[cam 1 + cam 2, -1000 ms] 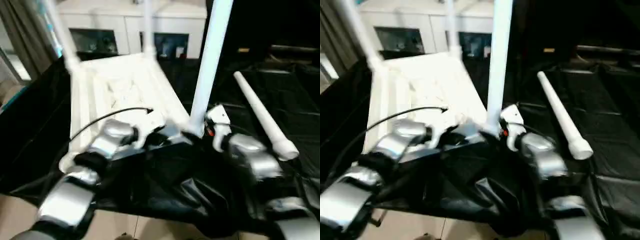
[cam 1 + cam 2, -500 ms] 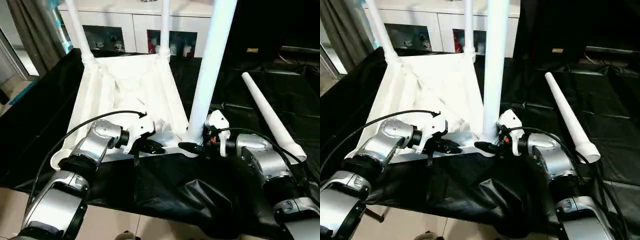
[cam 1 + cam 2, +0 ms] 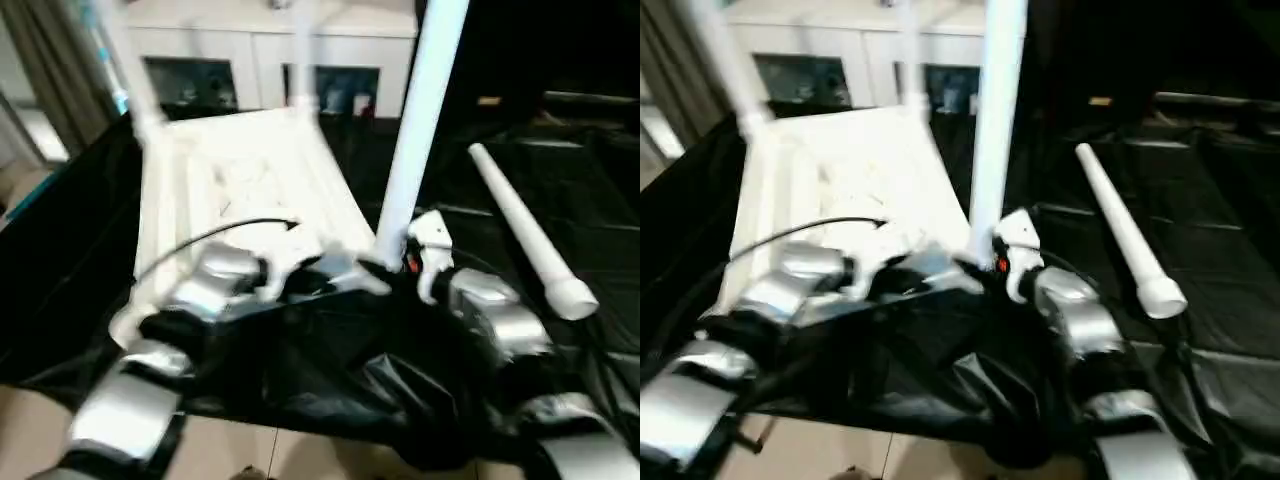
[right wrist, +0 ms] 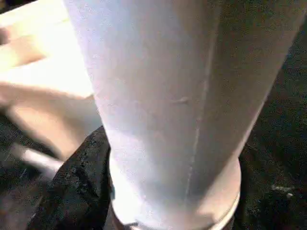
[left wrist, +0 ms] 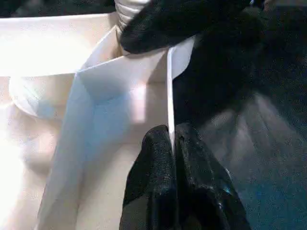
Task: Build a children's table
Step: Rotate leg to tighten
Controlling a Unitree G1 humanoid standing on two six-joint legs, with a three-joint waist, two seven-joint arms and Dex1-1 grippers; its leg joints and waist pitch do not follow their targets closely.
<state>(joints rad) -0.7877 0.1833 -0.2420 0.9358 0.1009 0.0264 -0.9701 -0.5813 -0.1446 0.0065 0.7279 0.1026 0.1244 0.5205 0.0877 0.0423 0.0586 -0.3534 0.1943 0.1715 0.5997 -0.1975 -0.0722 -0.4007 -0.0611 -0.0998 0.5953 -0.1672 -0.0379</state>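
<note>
Loose leg right of table

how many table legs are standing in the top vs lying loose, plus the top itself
legs standing in sockets: 3
loose leg lying on the black sheet: 1
table top, underside up: 1
total: 5

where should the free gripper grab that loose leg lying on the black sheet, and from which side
Grip the loose leg around mid-shaft, coming down from above with the fingers straddling the tube. It lies flat on the black sheet, tapering toward the far end, so the middle likely balances, and the sheet on both sides leaves the fingers room.
</note>
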